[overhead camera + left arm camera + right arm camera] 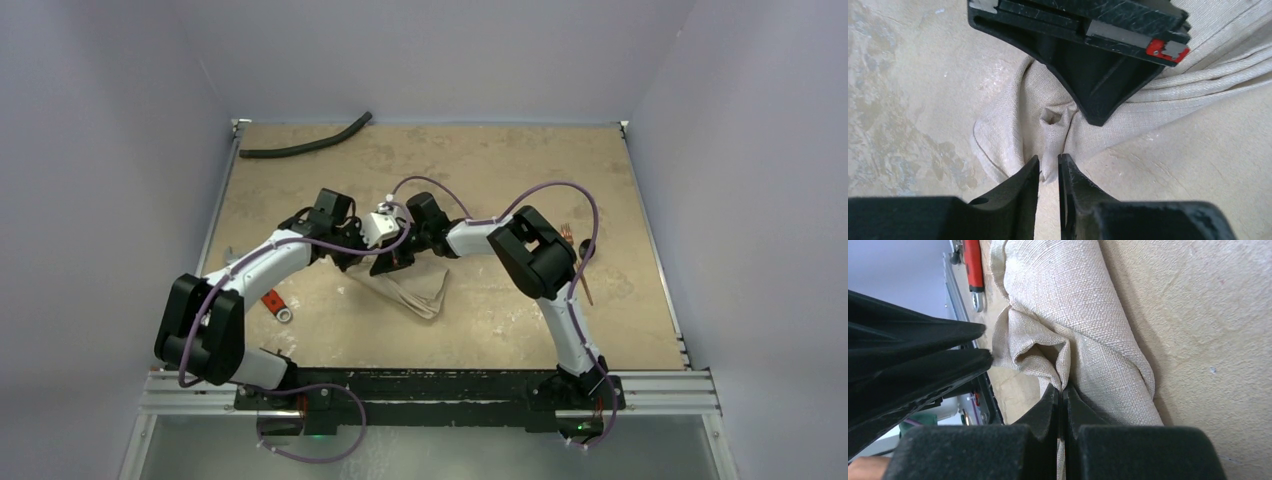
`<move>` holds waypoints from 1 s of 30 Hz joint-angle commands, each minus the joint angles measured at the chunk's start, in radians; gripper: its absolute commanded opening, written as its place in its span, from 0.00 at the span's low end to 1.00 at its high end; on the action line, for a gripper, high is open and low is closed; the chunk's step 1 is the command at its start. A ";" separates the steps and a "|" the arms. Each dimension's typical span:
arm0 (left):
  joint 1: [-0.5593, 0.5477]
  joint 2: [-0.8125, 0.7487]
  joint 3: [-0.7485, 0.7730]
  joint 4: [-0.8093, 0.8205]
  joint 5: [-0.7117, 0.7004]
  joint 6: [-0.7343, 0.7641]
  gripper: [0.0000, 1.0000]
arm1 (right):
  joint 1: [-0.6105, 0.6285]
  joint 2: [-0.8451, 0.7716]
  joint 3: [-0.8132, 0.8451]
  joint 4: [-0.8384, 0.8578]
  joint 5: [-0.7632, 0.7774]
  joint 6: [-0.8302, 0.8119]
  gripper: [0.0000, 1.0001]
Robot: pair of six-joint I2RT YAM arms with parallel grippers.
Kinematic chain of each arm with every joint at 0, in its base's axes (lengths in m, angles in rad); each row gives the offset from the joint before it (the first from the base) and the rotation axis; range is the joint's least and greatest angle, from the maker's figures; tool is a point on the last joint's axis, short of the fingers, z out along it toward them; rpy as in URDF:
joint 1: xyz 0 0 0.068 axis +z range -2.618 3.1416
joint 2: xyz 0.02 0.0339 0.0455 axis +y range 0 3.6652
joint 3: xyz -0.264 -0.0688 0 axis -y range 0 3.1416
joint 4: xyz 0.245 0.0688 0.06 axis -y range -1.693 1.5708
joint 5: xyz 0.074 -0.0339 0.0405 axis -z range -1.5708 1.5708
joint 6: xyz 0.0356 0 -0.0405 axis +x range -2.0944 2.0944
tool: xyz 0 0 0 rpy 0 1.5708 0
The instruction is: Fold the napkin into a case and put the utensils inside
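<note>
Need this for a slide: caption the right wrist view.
Right gripper shut on a bunched napkin fold, left gripper close beside.

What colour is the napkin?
The napkin is plain beige-tan with a woven texture, clearest in the right wrist view.

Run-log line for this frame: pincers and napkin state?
left pincer: tips slightly parted at napkin fold, grip unclear | right pincer: shut on napkin edge | napkin: partly folded, bunched

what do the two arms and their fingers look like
Both the left arm and right arm have white tubular links between bulky black joint housings, with a purple cable looping along each. The fingers are matte black, wedge-shaped and tapered. One finger mount carries a small red tab.
</note>
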 commanded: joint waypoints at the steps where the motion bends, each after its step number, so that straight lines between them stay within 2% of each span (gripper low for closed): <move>1: 0.006 -0.069 0.030 -0.018 0.047 0.020 0.22 | -0.017 0.090 -0.022 -0.164 0.102 -0.073 0.00; 4: 0.009 -0.065 0.091 -0.056 0.072 0.006 0.25 | -0.019 0.096 -0.021 -0.164 0.100 -0.075 0.00; 5: 0.009 -0.065 0.104 -0.077 0.094 0.010 0.29 | -0.019 0.098 -0.020 -0.162 0.099 -0.074 0.00; 7: 0.008 -0.073 0.103 -0.129 0.160 0.058 0.48 | -0.021 0.101 -0.017 -0.161 0.086 -0.071 0.00; 8: 0.006 -0.081 0.086 -0.145 0.182 0.093 0.52 | -0.024 0.105 -0.019 -0.156 0.078 -0.069 0.00; 10: -0.005 -0.096 0.027 -0.138 0.172 0.141 0.55 | -0.027 0.110 -0.023 -0.147 0.067 -0.064 0.00; 13: -0.008 -0.110 -0.032 -0.058 0.105 0.168 0.55 | -0.028 0.112 -0.031 -0.132 0.052 -0.060 0.00; 18: -0.006 -0.084 -0.049 0.099 0.001 0.146 0.46 | -0.029 0.096 -0.053 -0.090 0.038 -0.050 0.00; 23: -0.007 -0.020 -0.046 0.165 -0.055 0.148 0.36 | -0.029 0.068 -0.069 -0.068 0.040 -0.049 0.00; 30: -0.034 0.015 -0.058 0.177 -0.064 0.151 0.34 | -0.028 0.033 -0.092 -0.039 0.042 -0.035 0.00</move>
